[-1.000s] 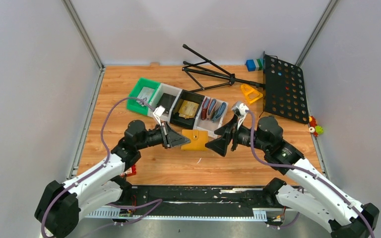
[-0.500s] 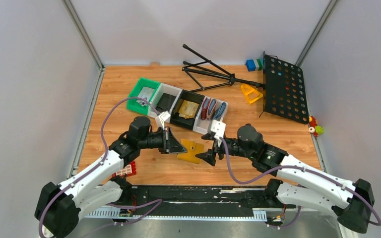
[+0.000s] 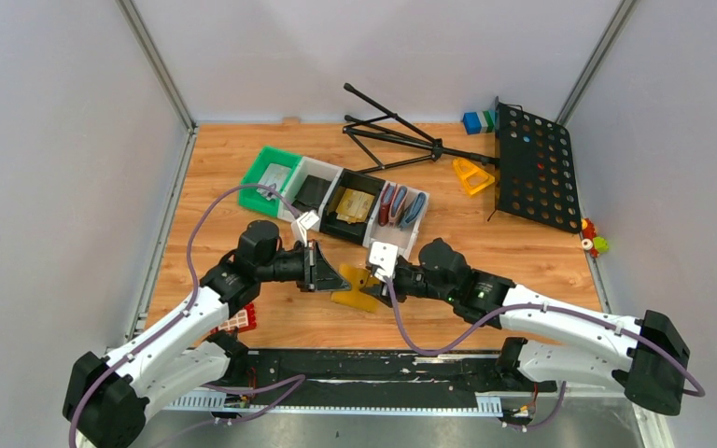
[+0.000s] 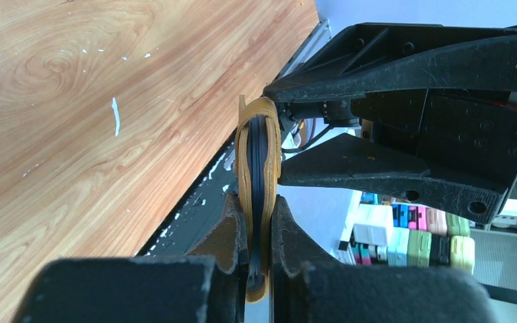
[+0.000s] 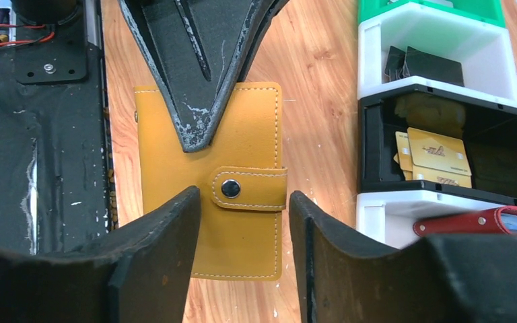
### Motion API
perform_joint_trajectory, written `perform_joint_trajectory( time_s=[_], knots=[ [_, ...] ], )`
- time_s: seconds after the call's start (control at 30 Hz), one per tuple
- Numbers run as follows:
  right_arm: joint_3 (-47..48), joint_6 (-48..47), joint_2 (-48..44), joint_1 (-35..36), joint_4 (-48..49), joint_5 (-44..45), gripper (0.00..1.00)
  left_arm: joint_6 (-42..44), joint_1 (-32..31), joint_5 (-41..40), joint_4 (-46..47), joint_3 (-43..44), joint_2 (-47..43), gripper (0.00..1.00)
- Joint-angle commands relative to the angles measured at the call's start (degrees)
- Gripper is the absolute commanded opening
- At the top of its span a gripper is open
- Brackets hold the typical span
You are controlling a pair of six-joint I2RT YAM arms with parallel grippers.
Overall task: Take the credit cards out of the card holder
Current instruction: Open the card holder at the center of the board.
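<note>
My left gripper (image 4: 259, 202) is shut on the mustard-yellow card holder (image 4: 257, 145) and holds it above the table, with dark lining showing between its flaps. In the right wrist view the card holder (image 5: 175, 175) faces me, strap and stud (image 5: 230, 188) closed. My right gripper (image 5: 242, 202) is open, its jaws standing either side of the strap without touching it. From above, the card holder (image 3: 357, 291) hangs between the left gripper (image 3: 338, 278) and the right gripper (image 3: 373, 280). Gold-tan credit cards (image 5: 437, 156) lie in the black bin (image 3: 355, 203); any inside the holder are hidden.
A row of bins stands behind: green (image 3: 274, 173), a white one with a black wallet (image 3: 313, 191), and a white one with red and blue wallets (image 3: 401, 207). Farther back lie a folded black stand (image 3: 392, 140), a perforated black panel (image 3: 532, 168) and a yellow piece (image 3: 471, 175).
My right arm has swung left and down to the holder, its jaws narrowing around the strap side. The left gripper has turned the holder a little and drawn it slightly nearer.
</note>
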Motion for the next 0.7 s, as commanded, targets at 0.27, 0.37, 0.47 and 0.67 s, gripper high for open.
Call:
perform_joint_trajectory(
  time_s=[0.27, 0.37, 0.47, 0.67],
  knots=[
    [3.8, 0.1, 0.1, 0.9, 1.7, 10.3, 0.29, -2.7, -0.2, 3.3, 4.1, 1.1, -1.0, 0.0],
    [4.1, 0.6, -0.1, 0.9, 1.6, 17.9, 0.1, -3.1, -0.2, 3.6, 4.4, 0.8, -0.9, 0.0],
    [4.5, 2.8, 0.5, 0.6, 1.0, 25.8, 0.0, -4.1, -0.3, 4.2, 5.4, 0.7, -1.4, 0.0],
    [3.6, 8.9, -1.3, -3.4, 0.9, 27.2, 0.0, -4.3, -0.3, 5.2, 5.4, 0.8, -1.5, 0.0]
  ],
)
